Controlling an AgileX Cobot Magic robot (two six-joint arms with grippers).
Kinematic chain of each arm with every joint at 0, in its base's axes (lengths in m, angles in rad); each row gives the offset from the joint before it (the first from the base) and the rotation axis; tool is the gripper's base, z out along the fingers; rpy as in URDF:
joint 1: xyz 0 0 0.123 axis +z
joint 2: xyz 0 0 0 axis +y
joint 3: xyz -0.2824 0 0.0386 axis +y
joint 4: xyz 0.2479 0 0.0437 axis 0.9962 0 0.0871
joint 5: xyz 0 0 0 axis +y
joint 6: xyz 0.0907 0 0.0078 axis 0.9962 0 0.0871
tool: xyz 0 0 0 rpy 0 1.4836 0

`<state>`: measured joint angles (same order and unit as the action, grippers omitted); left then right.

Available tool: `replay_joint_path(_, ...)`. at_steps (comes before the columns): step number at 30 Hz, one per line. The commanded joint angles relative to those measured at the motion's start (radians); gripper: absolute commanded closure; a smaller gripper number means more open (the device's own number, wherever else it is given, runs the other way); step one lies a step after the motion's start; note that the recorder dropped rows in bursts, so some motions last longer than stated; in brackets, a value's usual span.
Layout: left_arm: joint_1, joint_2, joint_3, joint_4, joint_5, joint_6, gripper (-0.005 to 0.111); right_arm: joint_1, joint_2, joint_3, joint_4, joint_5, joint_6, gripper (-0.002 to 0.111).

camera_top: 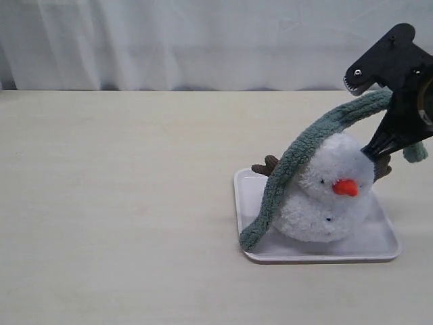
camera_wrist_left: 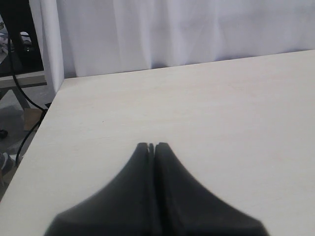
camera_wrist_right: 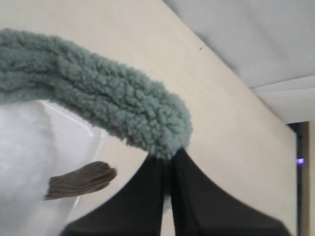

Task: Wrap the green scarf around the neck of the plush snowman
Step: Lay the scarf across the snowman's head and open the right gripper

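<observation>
On the table (camera_top: pixel 122 203), one tray (camera_top: pixel 387 249) carries one plush snowman (camera_top: pixel 325 203), one green scarf (camera_top: pixel 291 162) arching over its head, pinched by the closed right gripper (camera_wrist_right: pixel 168 162); the left gripper (camera_wrist_left: pixel 151 146) hovers closed, empty.

Table (camera_top: pixel 101 203) open beside tray (camera_top: pixel 247 196); scarf (camera_top: pixel 298 152) arches over snowman (camera_top: pixel 325 206).

- The snowman (camera_top: pixel 325 203) sits on the tray (camera_top: pixel 385 249), toward the table's (camera_top: pixel 122 203) right.
- The scarf (camera_top: pixel 291 162) arches over its head, one end at the tray's front-left corner, the other right of the head.
- A curtain (camera_top: pixel 169 40) hangs behind the table.
</observation>
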<state>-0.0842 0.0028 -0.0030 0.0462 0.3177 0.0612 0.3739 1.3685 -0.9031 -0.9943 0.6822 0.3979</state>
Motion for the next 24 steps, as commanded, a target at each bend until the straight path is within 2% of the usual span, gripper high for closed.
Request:
replay_joint_path(1, -0.006, -0.003, 0.003, -0.004, -0.009, -0.006, 0.107, -0.003, 0.001, -0.09, 0.439, 0.107, -0.313, 0.104)
replay_joint_path(4, -0.006, -0.003, 0.003, -0.004, -0.009, -0.006, 0.107, -0.003, 0.023, -0.119, 0.578, 0.224, -0.439, 0.104)
replay_joint_path(14, -0.006, -0.003, 0.003, -0.004, -0.009, -0.006, 0.107, -0.003, 0.119, -0.117, 0.59, 0.371, -0.432, 0.104)
replay_joint_path(22, -0.006, -0.003, 0.003, -0.004, -0.009, -0.006, 0.107, -0.004, 0.132, -0.126, 0.598, 0.284, -0.408, 0.104)
replay_joint_path(24, -0.006, -0.003, 0.003, -0.004, -0.009, -0.006, 0.107, -0.036, 0.167, -0.126, 0.605, 0.284, -0.369, 0.104)
